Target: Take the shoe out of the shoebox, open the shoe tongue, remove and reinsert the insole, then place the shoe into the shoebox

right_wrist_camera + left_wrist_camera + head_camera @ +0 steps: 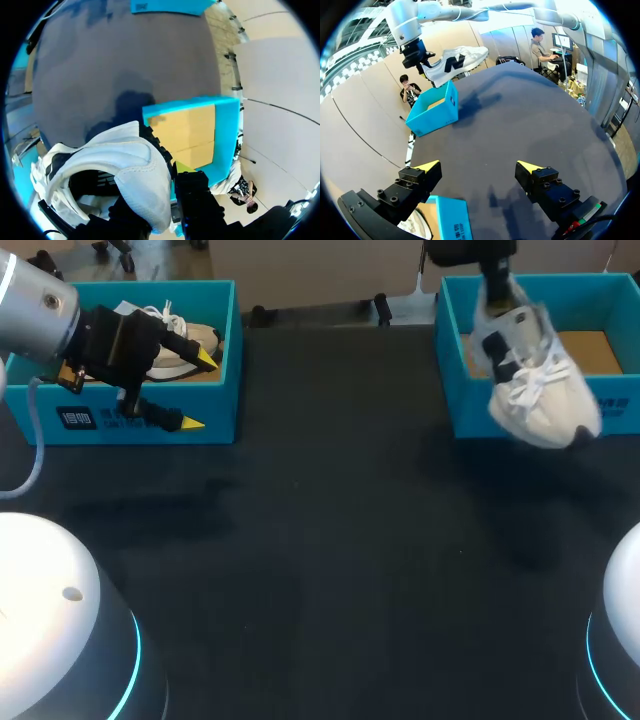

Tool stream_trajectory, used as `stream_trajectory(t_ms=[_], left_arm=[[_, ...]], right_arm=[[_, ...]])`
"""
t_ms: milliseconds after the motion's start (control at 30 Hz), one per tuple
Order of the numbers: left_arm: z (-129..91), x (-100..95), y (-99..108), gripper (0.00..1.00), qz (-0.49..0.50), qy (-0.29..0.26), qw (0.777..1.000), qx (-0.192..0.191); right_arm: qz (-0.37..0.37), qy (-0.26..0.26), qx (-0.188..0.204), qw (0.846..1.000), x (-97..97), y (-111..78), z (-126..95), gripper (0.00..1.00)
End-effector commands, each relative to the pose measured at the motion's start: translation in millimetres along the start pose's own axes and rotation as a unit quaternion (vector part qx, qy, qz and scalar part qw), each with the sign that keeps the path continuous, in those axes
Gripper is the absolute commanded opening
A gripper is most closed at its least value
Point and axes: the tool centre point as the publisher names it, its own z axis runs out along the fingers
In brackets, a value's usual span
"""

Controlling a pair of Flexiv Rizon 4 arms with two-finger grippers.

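A white shoe (535, 380) with dark trim hangs toe-down above the front wall of the right blue shoebox (610, 400). My right gripper (497, 300) is shut on the shoe's heel collar. In the right wrist view the shoe (125, 170) fills the space by the gripper (170, 172), with the shoebox's (225, 130) cardboard floor beneath. My left gripper (198, 390) stands open at the front of the left shoebox (215, 320), holding nothing. The left wrist view has its gripper (478, 167) open wide, facing the lifted shoe (457, 62) and right shoebox (432, 112) across the table.
A second white shoe (190, 345) lies inside the left shoebox, partly hidden by my left arm. A black mat (330, 510) covers the table between the two boxes. A corner of the left shoebox (452, 220) shows under the left gripper.
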Motion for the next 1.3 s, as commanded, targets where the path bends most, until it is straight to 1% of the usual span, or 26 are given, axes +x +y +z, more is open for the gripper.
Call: stream_trajectory(t_ms=[33, 100, 133, 167, 833, 933, 1033, 1067, 1167, 1300], left_arm=[[-0.2, -0.2, -0.2, 1.0, 0.0, 0.001, 1.0, -0.002], [-0.2, -0.2, -0.2, 1.0, 0.0, 0.001, 1.0, -0.002], [-0.2, -0.2, -0.2, 1.0, 0.0, 0.001, 1.0, -0.002], [-0.2, -0.2, -0.2, 1.0, 0.0, 0.001, 1.0, -0.002], [-0.2, -0.2, -0.2, 1.0, 0.0, 0.001, 1.0, -0.002], [-0.2, -0.2, -0.2, 1.0, 0.0, 0.001, 1.0, -0.002], [-0.2, -0.2, -0.2, 1.0, 0.0, 0.001, 1.0, -0.002], [-0.2, -0.2, -0.2, 1.0, 0.0, 0.001, 1.0, -0.002], [-0.2, -0.2, -0.2, 1.0, 0.0, 0.001, 1.0, -0.002], [-0.2, -0.2, -0.2, 1.0, 0.0, 0.001, 1.0, -0.002]], right_arm=[[0.0, 0.0, -0.031, 1.0, -14.1, -21.8, 6.8, 0.0], [-0.002, -0.004, -0.034, 0.999, -19.5, -26.9, 7.4, 0.0], [-0.001, 0.005, -0.034, 0.999, -20.8, -27.4, 8.8, 0.0], [0.007, 0.014, -0.031, 0.999, -20.9, -27.1, 10.3, 0.0], [0.007, 0.016, -0.034, 0.999, -21.2, -27.5, 12.5, 0.0], [0.018, 0.026, -0.032, 0.999, -28.5, -38.5, 22.8, 0.0], [0.027, 0.026, -0.032, 0.999, -39.2, -51.7, 31.4, 0.0], [0.029, 0.029, -0.027, 0.999, -43.8, -56.4, 34.9, 0.0], [0.027, 0.025, -0.025, 0.999, -60.1, -72.8, 44.8, 0.0], [0.028, 0.028, -0.02, 0.999, -74.7, -96.3, 60.6, 0.0]])
